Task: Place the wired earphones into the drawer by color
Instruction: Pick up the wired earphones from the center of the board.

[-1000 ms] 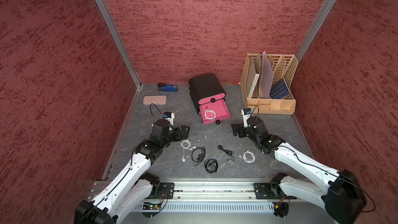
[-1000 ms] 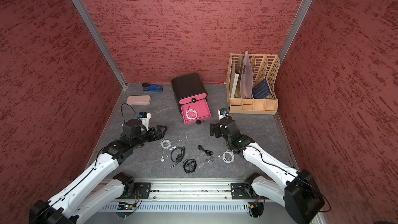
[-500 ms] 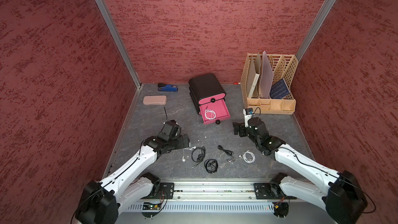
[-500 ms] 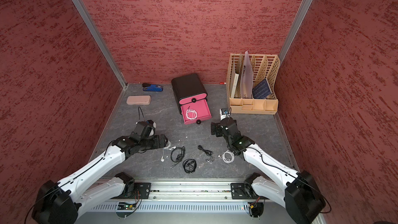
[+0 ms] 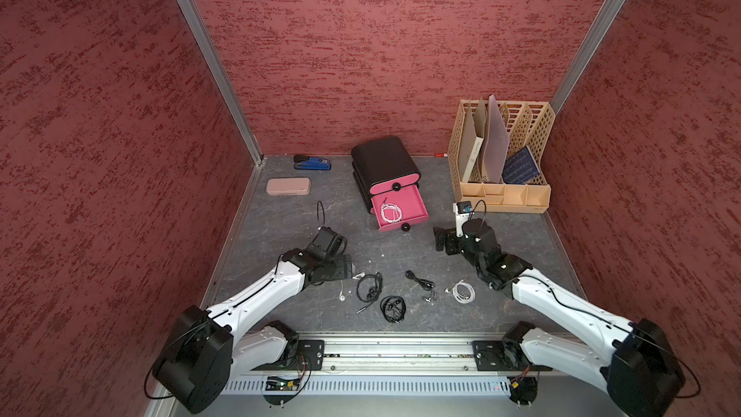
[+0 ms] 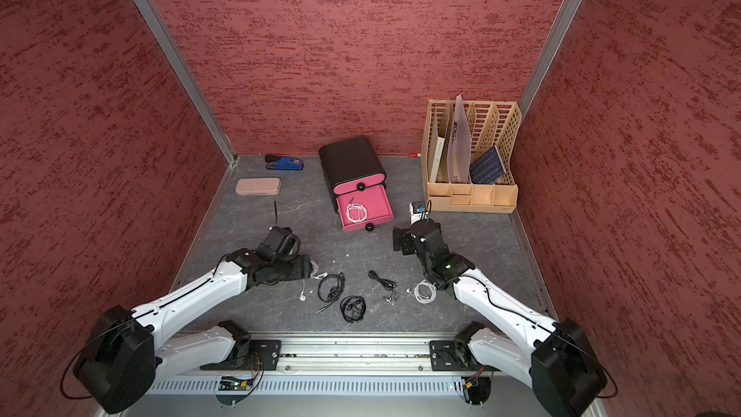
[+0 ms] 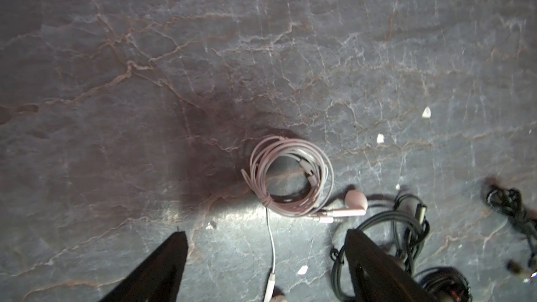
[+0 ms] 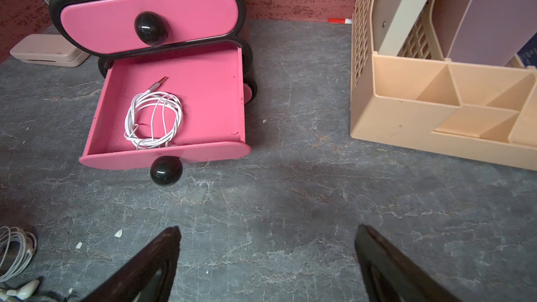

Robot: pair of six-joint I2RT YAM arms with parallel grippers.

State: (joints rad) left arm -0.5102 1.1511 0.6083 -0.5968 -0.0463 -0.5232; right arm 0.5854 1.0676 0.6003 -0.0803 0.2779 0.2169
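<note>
The black drawer cabinet (image 5: 385, 160) (image 6: 351, 158) stands at the back with its middle pink drawer (image 8: 203, 152) pulled out. One white wired earphone coil (image 8: 154, 120) (image 5: 391, 212) lies in it. My left gripper (image 7: 266, 235) (image 5: 345, 268) is open, low over another white coil (image 7: 290, 175) whose cable runs between the fingertips. Three black earphones (image 5: 369, 286) (image 5: 393, 308) (image 5: 421, 284) and a white coil (image 5: 464, 292) lie on the mat near the front. My right gripper (image 8: 267, 230) (image 5: 441, 239) is open and empty, facing the drawer.
A beige lattice file rack (image 5: 501, 154) (image 8: 406, 111) stands at the back right. A pinkish flat case (image 5: 288, 186) and a blue stapler (image 5: 312, 162) lie at the back left. A black earphone loop (image 7: 406, 228) lies right beside one left finger (image 7: 372, 257).
The left arm moved toward the front, dropping low over the white coil, and its jaws narrowed a little. The right arm barely moved.
</note>
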